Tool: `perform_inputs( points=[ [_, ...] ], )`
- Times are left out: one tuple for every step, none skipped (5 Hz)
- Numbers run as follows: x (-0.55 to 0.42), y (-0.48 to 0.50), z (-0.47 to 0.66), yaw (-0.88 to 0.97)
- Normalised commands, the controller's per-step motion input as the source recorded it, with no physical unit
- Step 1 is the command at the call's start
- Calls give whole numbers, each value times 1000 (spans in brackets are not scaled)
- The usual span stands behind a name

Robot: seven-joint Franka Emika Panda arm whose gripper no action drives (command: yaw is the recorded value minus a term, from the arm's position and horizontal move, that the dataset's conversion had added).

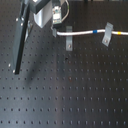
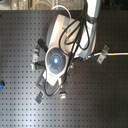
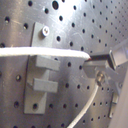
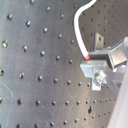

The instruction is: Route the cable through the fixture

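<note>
The thin white cable (image 1: pixel 82 34) lies across the black perforated board in the first exterior view. It runs from my gripper (image 1: pixel 54 27) over a grey fixture (image 1: pixel 69 40), past its blue band (image 1: pixel 95 31), through a second fixture (image 1: pixel 106 35), to its yellow band (image 1: pixel 120 34). In the first wrist view the cable (image 3: pixel 45 51) crosses the top of a slotted grey fixture (image 3: pixel 42 80) and ends in my gripper (image 3: pixel 97 64). The gripper is shut on the cable. In the second wrist view the cable (image 4: pixel 79 27) curves down to my gripper (image 4: pixel 97 65).
In the second exterior view the arm's body (image 2: pixel 57 55) hides the board's middle. Small fixtures show around it on the second exterior view's left (image 2: pixel 36 56), below (image 2: pixel 62 93) and right (image 2: pixel 103 54). A dark bar (image 1: pixel 19 42) slants down on the first exterior view's left.
</note>
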Motion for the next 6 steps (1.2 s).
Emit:
perform_inputs(
  points=[
    [0, 0, -26, 0],
    [-7, -9, -79, 37],
    [-80, -110, -215, 0],
    [-103, -142, -267, -69],
    [-28, -47, -205, -29],
    [0, -1, -169, 0]
  ],
)
